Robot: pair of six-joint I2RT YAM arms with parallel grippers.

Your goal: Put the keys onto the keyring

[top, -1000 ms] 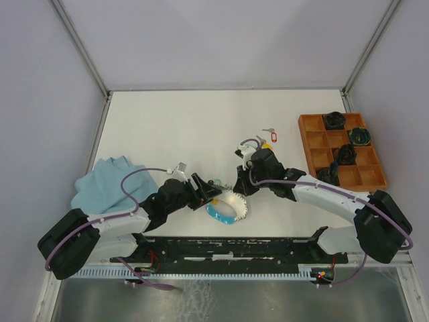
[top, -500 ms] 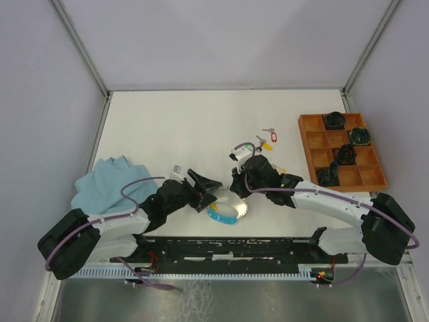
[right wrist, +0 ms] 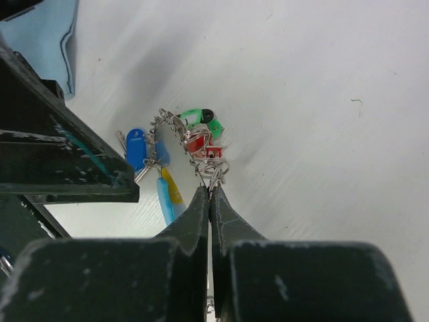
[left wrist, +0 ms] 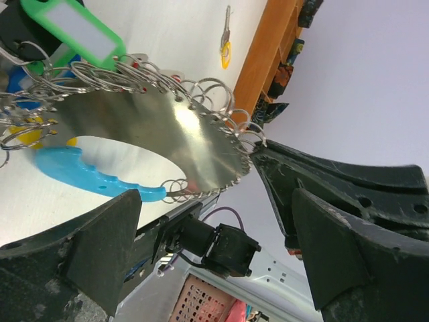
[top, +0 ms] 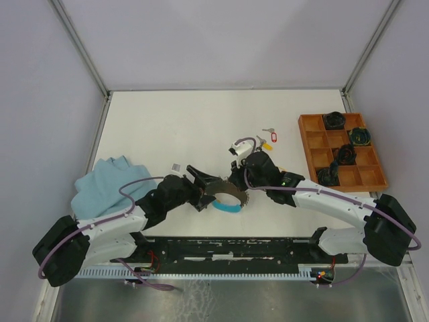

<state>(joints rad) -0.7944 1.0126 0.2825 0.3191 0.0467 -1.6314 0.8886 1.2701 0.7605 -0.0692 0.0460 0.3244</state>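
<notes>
The keyring (top: 228, 196) is being held up off the table (top: 174, 127) well to the left of the orange tray (top: 315, 125), on the tray's near-left side, and it is showing as a flat grey metal crescent edged with many small wire rings, with its blue sleeve (left wrist: 77, 173) running along the part turned away from the tray. Several keys (right wrist: 200, 121) are already hanging from those rings, their green, red, blue and yellow tags bunching together. The right gripper (right wrist: 209, 190) is reaching in from the tray's side with its fingers clenched tight, pinching the keyring at the small rings on the rim that is facing the tray. The left gripper (top: 206, 190) is sitting on the keyring's far side from the tray, released and spread wide, gripping nothing; one fingertip is hovering just beside the toothed rim. A few loose keys (top: 269, 139), one with a red tag and one with a yellow tag, are resting on the table between the keyring and the tray, nearer the tray's left wall. Dark coiled bundles (top: 334, 121) are filling some of the tray's compartments. A light blue cloth (top: 100, 184) is lying crumpled much farther left of the tray, beyond the keyring.
</notes>
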